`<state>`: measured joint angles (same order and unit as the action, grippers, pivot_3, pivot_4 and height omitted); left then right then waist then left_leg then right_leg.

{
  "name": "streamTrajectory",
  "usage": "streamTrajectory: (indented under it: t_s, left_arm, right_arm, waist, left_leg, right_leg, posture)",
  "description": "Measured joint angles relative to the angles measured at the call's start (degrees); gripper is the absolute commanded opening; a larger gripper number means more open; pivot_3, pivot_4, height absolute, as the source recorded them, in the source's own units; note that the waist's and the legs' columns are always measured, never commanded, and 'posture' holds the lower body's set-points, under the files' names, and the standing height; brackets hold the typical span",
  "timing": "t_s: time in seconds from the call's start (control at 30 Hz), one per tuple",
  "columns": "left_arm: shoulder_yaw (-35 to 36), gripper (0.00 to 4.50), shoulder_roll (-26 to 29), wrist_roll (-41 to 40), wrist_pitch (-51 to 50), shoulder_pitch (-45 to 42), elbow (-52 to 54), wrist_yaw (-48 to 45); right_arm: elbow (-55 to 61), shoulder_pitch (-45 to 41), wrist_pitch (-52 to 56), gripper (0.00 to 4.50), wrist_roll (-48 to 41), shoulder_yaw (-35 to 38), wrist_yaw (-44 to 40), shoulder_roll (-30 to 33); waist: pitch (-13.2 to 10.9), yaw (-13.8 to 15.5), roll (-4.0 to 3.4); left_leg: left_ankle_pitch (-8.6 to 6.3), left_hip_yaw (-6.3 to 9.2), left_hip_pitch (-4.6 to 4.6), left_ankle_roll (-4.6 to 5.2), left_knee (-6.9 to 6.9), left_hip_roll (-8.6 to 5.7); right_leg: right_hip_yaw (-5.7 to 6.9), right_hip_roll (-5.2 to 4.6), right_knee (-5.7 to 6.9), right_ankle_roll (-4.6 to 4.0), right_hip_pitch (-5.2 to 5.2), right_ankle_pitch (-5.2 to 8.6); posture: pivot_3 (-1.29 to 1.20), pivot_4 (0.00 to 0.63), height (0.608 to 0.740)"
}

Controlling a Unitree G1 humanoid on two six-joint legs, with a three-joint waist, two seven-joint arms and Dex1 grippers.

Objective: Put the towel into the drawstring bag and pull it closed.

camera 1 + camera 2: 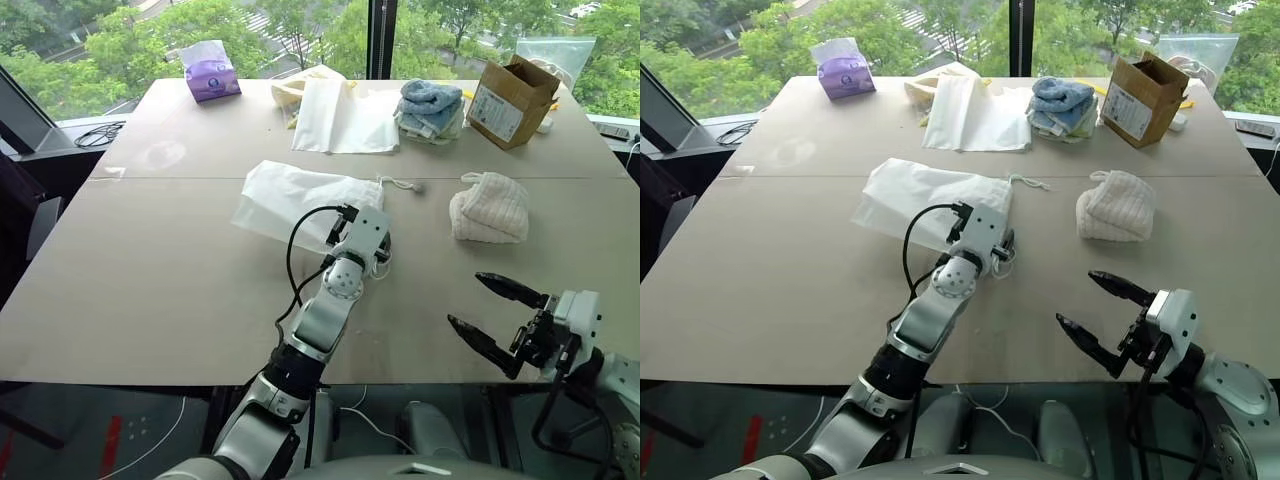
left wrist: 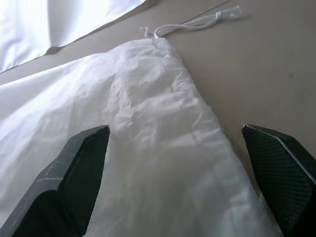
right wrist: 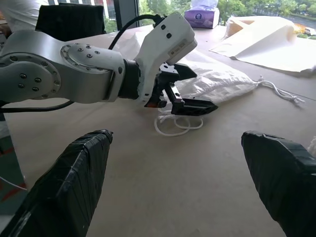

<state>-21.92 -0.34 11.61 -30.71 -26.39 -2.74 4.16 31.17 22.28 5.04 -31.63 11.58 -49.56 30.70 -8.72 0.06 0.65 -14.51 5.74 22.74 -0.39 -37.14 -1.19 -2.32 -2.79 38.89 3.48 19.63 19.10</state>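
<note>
Head views: the drawstring bag (image 1: 300, 200) lies mid-table; the left gripper (image 1: 378, 252), spread, sits at its 5 o'clock corner. The towel (image 1: 490, 207) lies at 3 o'clock of the bag.

Wrist views: bag fabric lies between the left fingers (image 2: 74, 168); the right gripper (image 3: 182, 163) is spread, empty.

On the table (image 1: 150, 290) there was one drawstring bag (image 1: 290, 200), one cream towel (image 1: 490, 207), one stack of blue and grey towels (image 1: 430, 108), and two flat cloth bags at the far side, one white (image 1: 340, 118) and one cream-yellow (image 1: 300, 85). There was also one purple tissue pack (image 1: 210, 72), one cardboard box (image 1: 512, 102), one clear plastic bag (image 1: 555, 52) behind the box, and one black cable (image 1: 98, 134) off the far left corner. Two grippers were counted, left (image 3: 190, 106) and right (image 1: 495, 320), each with two black fingers spread apart.
</note>
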Motion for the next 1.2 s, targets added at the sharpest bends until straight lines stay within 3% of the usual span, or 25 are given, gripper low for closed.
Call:
streamTrajectory:
  t_s: [0.03,0.17,0.4,0.77,1.0,1.2]
  left_arm:
    - [-0.02,4.44,0.03,0.23,0.23,0.08,-0.06,0.05]
    - [-0.19,3.3,0.46,2.85,1.39,1.91,-0.04,0.6]
    - [-0.25,0.02,1.03,5.39,1.29,3.05,0.22,0.58]
    - [3.12,0.02,3.13,4.98,2.62,4.46,6.86,-2.55]
    - [11.85,0.02,6.45,-3.79,5.06,6.18,14.92,-10.93]
    - [22.61,0.02,6.76,-17.91,2.26,6.58,19.29,-18.6]
  right_arm:
    - [0.0,0.22,-0.2,4.5,0.09,0.0,0.0,-0.06]
    - [-0.03,1.59,-1.57,4.5,0.36,0.1,-0.07,-0.32]
    - [-1.6,1.2,-3.58,4.5,1.29,0.08,-0.17,-0.73]
    - [-4.52,-1.41,-5.32,4.5,2.19,-0.1,0.75,-2.37]
    - [-6.81,-5.64,-5.29,4.5,4.97,0.19,6.24,-3.26]
    - [-8.88,-8.86,-5.0,4.5,6.45,-0.03,8.92,-4.16]
  waist:
    - [0.0,-0.01,0.0]
    - [0.0,-0.08,-0.01]
    - [0.0,0.02,-0.01]
    - [0.01,-0.08,-0.02]
    - [0.02,-0.29,-0.04]
    - [0.02,-0.47,-0.03]
  left_leg:
    - [0.0,0.0,0.0,0.0,0.0,0.0]
    - [0.0,0.0,0.0,0.0,0.01,0.01]
    - [0.0,0.01,0.0,0.0,-0.01,0.01]
    - [0.02,0.0,0.0,-0.03,-0.01,0.04]
    - [0.13,0.01,-0.01,-0.22,-0.01,0.04]
    - [0.13,0.01,-0.01,-0.23,-0.02,0.05]
  right_leg:
    - [0.0,0.0,0.0,0.0,0.0,0.0]
    - [-0.01,0.0,0.01,0.0,0.02,0.0]
    - [0.0,0.0,0.03,0.01,0.01,-0.01]
    - [-0.02,-0.02,0.04,0.01,0.02,-0.01]
    - [0.0,-0.03,0.05,0.01,0.03,-0.01]
    - [0.01,-0.03,0.05,0.01,0.03,-0.01]
  posture:
    - [0.0,0.15,0.74]
    - [0.0,0.15,0.74]
    - [0.0,0.15,0.74]
    - [0.0,0.15,0.74]
    - [0.0,0.15,0.74]
    - [0.0,0.15,0.74]
